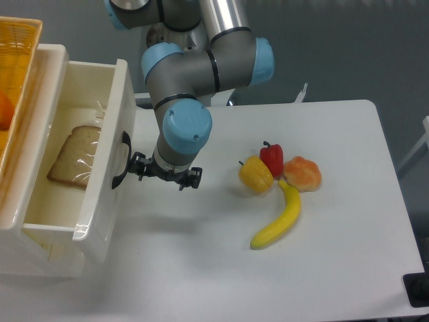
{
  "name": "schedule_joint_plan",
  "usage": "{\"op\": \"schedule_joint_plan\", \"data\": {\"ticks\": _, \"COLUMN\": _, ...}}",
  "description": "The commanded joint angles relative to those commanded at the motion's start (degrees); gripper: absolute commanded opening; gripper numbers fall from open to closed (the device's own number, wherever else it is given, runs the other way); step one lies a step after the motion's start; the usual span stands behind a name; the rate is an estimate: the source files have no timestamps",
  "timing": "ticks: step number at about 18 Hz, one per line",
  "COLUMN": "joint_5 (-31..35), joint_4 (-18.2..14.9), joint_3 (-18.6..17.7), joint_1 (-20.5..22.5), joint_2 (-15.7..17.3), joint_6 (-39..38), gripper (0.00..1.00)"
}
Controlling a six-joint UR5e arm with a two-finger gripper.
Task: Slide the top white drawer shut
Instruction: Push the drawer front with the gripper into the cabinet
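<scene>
The top white drawer stands pulled out at the left, its front panel facing right with a curved black handle. A slice of bread lies inside it. My gripper hangs just right of the handle, pointing down. Its left finger is at or nearly touching the handle. The jaws look spread apart, with nothing between them. The lower drawer is hidden beneath the open one.
A yellow wicker basket holding an orange fruit sits on the cabinet at the top left. To the right on the table lie a yellow pepper, a red pepper, an orange fruit and a banana.
</scene>
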Motion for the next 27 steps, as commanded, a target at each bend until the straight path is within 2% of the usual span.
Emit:
{"op": "schedule_joint_plan", "data": {"ticks": 12, "joint_5": -1.5, "joint_4": 0.0, "joint_3": 0.0, "joint_1": -2.28, "joint_2": 1.49, "joint_6": 0.09, "gripper": 1.0}}
{"op": "schedule_joint_plan", "data": {"ticks": 27, "joint_5": -1.41, "joint_4": 0.0, "joint_3": 0.09, "joint_1": -6.06, "joint_2": 1.67, "joint_6": -0.17, "gripper": 1.0}}
